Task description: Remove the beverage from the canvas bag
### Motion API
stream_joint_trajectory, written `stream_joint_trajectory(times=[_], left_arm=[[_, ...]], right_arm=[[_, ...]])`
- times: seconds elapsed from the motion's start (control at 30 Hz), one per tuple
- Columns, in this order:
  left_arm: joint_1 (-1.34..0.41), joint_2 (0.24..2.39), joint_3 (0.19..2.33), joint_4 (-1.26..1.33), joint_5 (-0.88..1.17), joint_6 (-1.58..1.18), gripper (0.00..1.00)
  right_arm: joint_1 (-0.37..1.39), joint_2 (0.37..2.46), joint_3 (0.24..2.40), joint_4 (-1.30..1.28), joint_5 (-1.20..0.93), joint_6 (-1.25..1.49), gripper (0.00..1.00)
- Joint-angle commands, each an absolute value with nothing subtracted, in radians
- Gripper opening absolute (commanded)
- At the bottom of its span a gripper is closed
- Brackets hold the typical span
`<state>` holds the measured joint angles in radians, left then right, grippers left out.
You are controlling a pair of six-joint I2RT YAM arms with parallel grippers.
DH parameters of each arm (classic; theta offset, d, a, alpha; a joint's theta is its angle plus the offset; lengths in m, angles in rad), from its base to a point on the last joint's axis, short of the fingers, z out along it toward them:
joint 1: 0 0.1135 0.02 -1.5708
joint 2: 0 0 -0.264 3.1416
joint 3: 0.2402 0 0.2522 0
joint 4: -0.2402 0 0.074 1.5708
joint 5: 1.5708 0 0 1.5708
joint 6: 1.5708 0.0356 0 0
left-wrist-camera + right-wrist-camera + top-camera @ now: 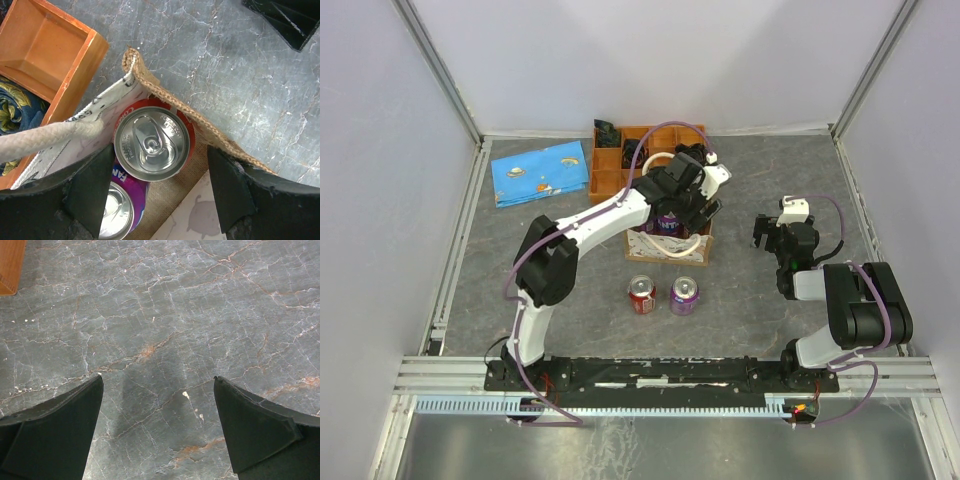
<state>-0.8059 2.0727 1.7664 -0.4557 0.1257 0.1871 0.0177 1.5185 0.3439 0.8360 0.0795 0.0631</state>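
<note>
Left wrist, red can (152,142) upright, axis vertical

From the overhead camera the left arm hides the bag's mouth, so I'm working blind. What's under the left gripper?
Observer: A red can, upright in the bag, sits between the open jaws of the left gripper.
Operator: Anything else inside?
Observer: A purple can beside it, partly hidden under the gripper.
Operator: Is a handle in the way?
Observer: No, the rope handle lies beside the red can's top, not across it.
</note>
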Motion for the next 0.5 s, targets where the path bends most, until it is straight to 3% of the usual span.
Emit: stream_joint_trajectory(times=[0.0,0.47], left_arm=[[-0.811,2.102,1.823,-0.463,0.12,0.233,0.81],[-0.811,2.168,1.819,-0.456,0.116,0.238,0.77]], right_arm=[[0.021,1.514,0.373,0.857,0.086,0.054,0.99],[0.021,1.515,0.373,0.857,0.086,0.053,0.99]])
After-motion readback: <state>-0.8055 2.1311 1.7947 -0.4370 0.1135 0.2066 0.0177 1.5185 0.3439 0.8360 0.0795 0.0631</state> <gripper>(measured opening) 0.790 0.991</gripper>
